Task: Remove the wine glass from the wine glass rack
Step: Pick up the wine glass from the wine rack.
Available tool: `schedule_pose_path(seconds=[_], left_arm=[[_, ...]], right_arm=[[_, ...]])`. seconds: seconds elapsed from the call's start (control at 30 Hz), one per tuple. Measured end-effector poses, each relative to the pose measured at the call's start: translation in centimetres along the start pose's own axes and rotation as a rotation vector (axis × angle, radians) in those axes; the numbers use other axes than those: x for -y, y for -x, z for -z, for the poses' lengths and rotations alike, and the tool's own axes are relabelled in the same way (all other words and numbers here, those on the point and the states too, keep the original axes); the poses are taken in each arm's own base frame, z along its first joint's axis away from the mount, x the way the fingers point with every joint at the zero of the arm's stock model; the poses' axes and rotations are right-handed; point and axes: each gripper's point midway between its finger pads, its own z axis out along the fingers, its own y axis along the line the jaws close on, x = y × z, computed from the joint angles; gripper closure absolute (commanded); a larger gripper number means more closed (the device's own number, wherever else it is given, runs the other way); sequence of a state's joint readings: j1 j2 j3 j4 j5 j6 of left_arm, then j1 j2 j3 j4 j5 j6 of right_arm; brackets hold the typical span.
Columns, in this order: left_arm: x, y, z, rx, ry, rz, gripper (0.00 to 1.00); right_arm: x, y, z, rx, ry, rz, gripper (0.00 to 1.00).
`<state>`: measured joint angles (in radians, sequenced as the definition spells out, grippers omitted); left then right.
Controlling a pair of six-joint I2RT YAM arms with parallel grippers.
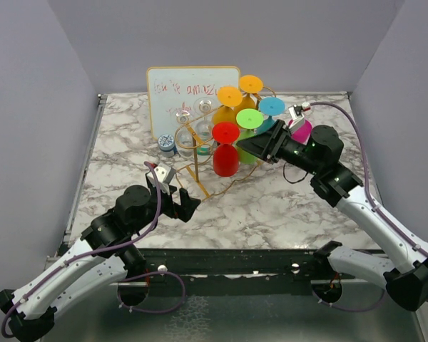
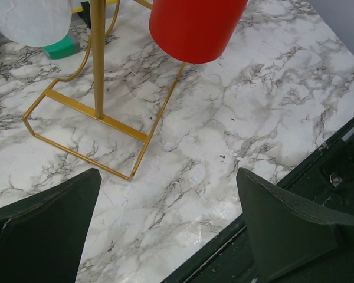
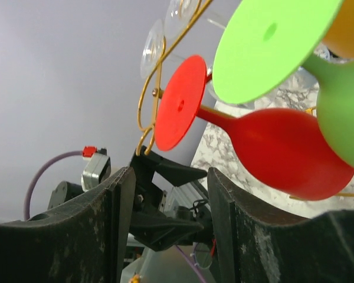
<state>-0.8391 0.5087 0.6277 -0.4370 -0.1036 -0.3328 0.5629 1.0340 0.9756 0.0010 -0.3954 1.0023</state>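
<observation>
Wine glass (image 3: 283,147), red, hangs bowl-down from the wine glass rack (image 2: 98,59) just ahead of my right gripper (image 3: 170,177), spread and empty; I'd straddle the stem (image 3: 215,115), pinch gently, then slide it free.

Whiteboard (image 1: 192,89): red handwriting, too blurred to read. No other legible text.

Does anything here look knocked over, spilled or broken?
Nothing stands out. The coloured glasses hang upside down from the gold rack, which stands upright on the marble table; no spill or breakage shows.
</observation>
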Motion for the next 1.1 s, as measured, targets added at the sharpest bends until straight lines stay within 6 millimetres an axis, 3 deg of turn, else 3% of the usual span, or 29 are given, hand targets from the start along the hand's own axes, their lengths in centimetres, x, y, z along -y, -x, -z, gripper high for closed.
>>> schedule_pose_path(seconds=[0.33, 0.47, 0.63, 1.1], left_arm=[[0.0, -0.2, -0.2, -0.009, 0.003, -0.001, 0.01], [-0.1, -0.4, -0.4, -0.021, 0.007, -0.002, 0.01], [-0.1, -0.7, -0.6, -0.033, 0.01, -0.003, 0.01], [-0.1, -1.3, -1.0, -0.066, 0.008, -0.006, 0.01]], right_arm=[[-0.3, 2.5, -1.5, 0.07, -0.042, 0.001, 0.47], [0.6, 2.5, -2.3, 0.063, -0.073, -0.017, 0.55], [1.6, 2.3, -3.1, 0.041, -0.108, -0.046, 0.58], [1.4, 2.4, -3.2, 0.044, -0.104, -0.072, 0.74]])
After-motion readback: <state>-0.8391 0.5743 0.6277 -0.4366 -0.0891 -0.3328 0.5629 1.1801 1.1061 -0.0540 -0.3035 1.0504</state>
